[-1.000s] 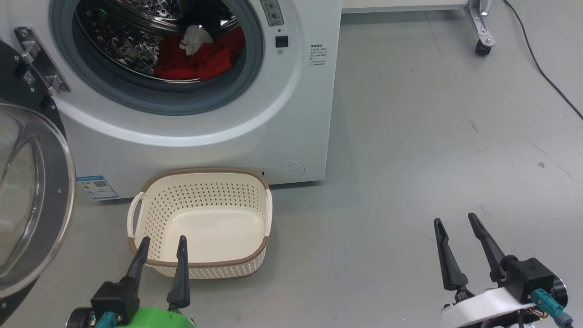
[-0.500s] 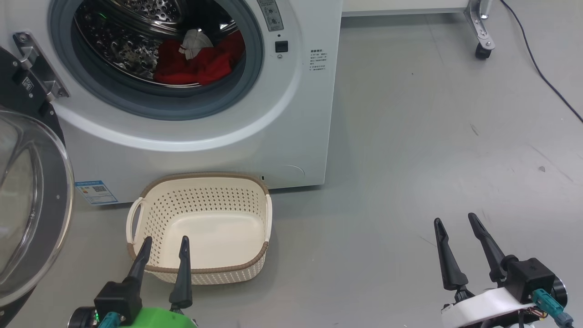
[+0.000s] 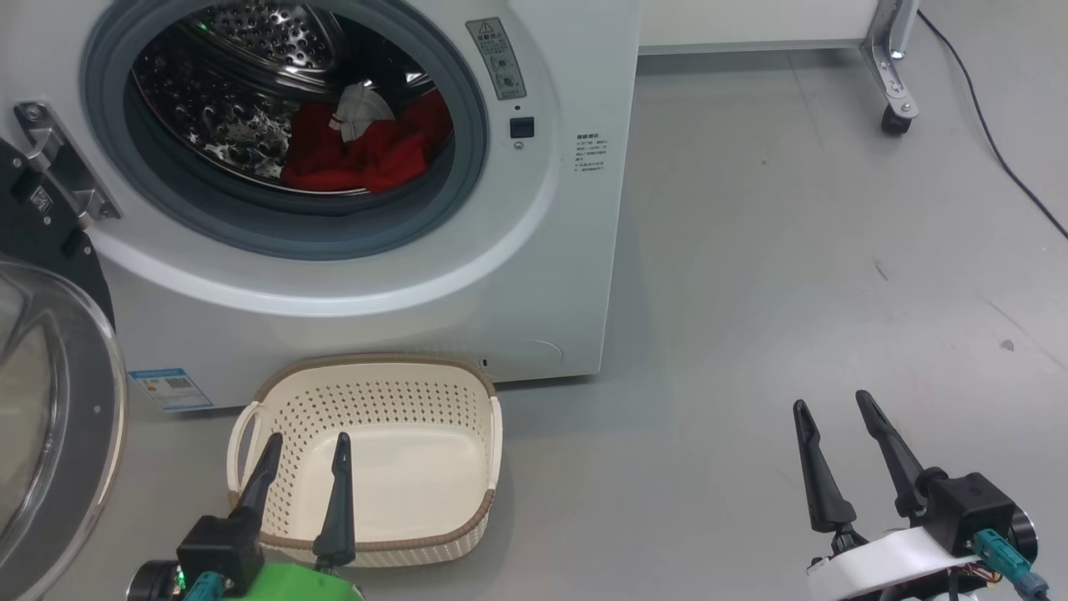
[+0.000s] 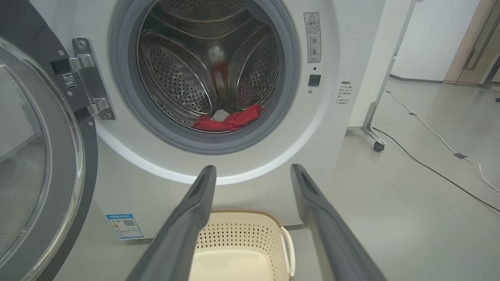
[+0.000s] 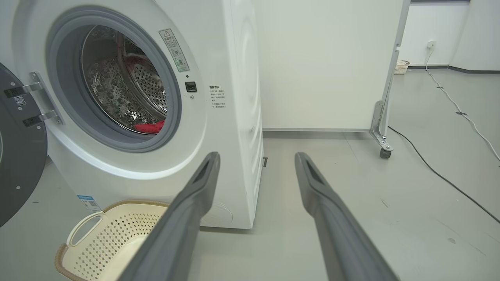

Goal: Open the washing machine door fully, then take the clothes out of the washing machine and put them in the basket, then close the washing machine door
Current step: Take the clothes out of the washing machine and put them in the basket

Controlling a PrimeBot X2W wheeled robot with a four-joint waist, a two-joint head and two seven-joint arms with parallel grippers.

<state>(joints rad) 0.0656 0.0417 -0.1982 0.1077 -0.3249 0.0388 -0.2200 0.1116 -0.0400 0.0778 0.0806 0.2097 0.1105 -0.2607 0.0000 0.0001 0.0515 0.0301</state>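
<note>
Spotter: Fingers on the left gripper (image 3: 309,438) are standing spread apart, pinching nothing. They are hanging over the near side of the basket (image 3: 375,361) without touching it. The right gripper (image 3: 833,401) is gaping just as wide and just as empty, well off to the side above bare floor (image 3: 751,292).

Planner: Where is the basket sitting?

Spotter: It's resting empty on the floor, just in front of the washing machine (image 3: 542,275), below the opening. The washing machine door (image 3: 50,417) is standing open on the left. The clothes (image 3: 359,159) are lying in a red heap with some white cloth on top, low in the drum (image 3: 217,108).

Planner: So I'm judging that the reach into the drum is coming next. What's worrying you?

Spotter: The left arm is working close beside the open door, so a wide swing could be knocking the glass. Fingers going in low could be catching on the grey gasket (image 3: 471,192). And a shallow pinch on loose fabric might be lifting only one piece, or letting it drop short of the basket.
</note>
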